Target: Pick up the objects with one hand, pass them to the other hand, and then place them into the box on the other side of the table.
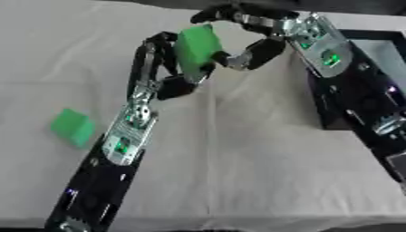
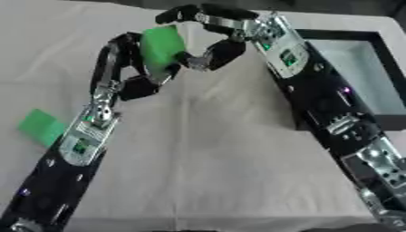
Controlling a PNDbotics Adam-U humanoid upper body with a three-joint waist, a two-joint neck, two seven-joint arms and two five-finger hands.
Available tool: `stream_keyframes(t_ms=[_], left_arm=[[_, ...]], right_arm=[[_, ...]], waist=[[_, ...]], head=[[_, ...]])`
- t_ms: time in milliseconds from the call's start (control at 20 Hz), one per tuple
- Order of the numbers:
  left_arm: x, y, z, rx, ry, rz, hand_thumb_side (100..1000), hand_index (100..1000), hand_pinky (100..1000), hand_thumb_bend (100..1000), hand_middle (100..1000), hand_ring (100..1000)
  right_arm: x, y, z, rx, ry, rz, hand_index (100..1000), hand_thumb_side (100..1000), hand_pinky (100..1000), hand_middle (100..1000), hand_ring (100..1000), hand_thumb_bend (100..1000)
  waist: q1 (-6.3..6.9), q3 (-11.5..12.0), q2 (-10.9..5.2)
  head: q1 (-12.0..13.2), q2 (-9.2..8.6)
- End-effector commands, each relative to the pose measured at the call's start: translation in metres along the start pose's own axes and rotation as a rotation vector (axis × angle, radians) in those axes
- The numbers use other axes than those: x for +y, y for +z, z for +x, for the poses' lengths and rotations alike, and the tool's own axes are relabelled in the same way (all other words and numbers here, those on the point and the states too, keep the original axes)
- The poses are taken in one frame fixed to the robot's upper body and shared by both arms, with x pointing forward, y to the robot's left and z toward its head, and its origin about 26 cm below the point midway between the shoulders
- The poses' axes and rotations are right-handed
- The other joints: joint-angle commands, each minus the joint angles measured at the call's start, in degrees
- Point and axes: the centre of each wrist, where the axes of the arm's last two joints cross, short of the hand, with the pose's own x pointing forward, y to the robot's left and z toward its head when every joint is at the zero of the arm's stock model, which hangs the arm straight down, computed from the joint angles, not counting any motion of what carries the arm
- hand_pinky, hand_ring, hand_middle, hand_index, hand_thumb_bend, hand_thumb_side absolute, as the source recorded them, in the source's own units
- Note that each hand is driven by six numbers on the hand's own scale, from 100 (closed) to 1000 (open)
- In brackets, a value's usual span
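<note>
While the left hand [image 1: 162, 74] holds the upright green block [image 1: 196, 47] between curled fingers above the table [image 1: 238, 158], the right hand [image 1: 253, 34], nearer the box [image 2: 361, 72], curls around the block's upper right edge, apparently to take it.

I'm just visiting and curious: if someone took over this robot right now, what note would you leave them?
Left hand: fingers curled round a green block, held up over the table.
Right hand: fingers curved around the same block; handover under way.
Second green block lies on the cloth at the left.
Box at the right; nothing seen inside.
Left: finish the pass, box this block, then the other.
</note>
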Motion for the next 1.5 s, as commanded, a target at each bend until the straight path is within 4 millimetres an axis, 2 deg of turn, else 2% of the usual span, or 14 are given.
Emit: stream_keyframes(t_ms=[50,400,700,1100,1400,1450,1500], left_arm=[[-0.0035,-0.0056,0.0124,-0.045,0.020,-0.009,116,408,362,100,242,263],[-0.0039,-0.0059,0.0127,-0.049,0.040,-0.021,118,409,363,100,242,264],[-0.0016,-0.0064,0.0109,-0.040,0.032,-0.011,119,409,363,100,243,265],[0.0016,-0.0076,0.0101,-0.039,0.017,0.002,117,409,362,100,242,275],[0.0041,-0.0078,0.0085,-0.038,0.013,0.013,117,404,359,100,235,270],[0.0044,-0.0079,0.0083,-0.037,0.012,0.014,124,402,359,100,231,267],[0.0048,-0.0080,0.0083,-0.037,0.012,0.016,118,400,357,100,227,264]], right_arm=[[-0.0108,0.0032,0.0016,-0.218,0.247,0.309,1000,486,1000,946,987,167],[-0.0109,0.0041,0.0010,-0.211,0.251,0.316,1000,547,1000,945,984,124],[-0.0109,0.0052,0.0003,-0.195,0.232,0.318,1000,516,1000,949,985,100],[-0.0117,0.0066,0.0020,-0.203,0.250,0.339,1000,549,1000,952,990,100],[-0.0070,0.0071,0.0007,-0.213,0.255,0.359,1000,506,1000,956,993,100],[-0.0067,0.0069,0.0008,-0.216,0.253,0.359,1000,500,1000,957,993,171],[-0.0064,0.0063,0.0015,-0.221,0.252,0.359,1000,494,1000,958,994,173]], waist=[[0.02,0.03,-0.93],[-0.11,-0.01,-0.93],[-0.15,-0.06,-0.92],[-0.26,-0.25,-0.87],[-0.45,-0.30,-0.86],[-0.47,-0.31,-0.86],[-0.49,-0.32,-0.85]], head=[[0.06,0.19],[0.29,0.24],[0.46,0.28],[0.57,0.53],[0.77,0.69],[0.82,0.70],[0.84,0.72]])
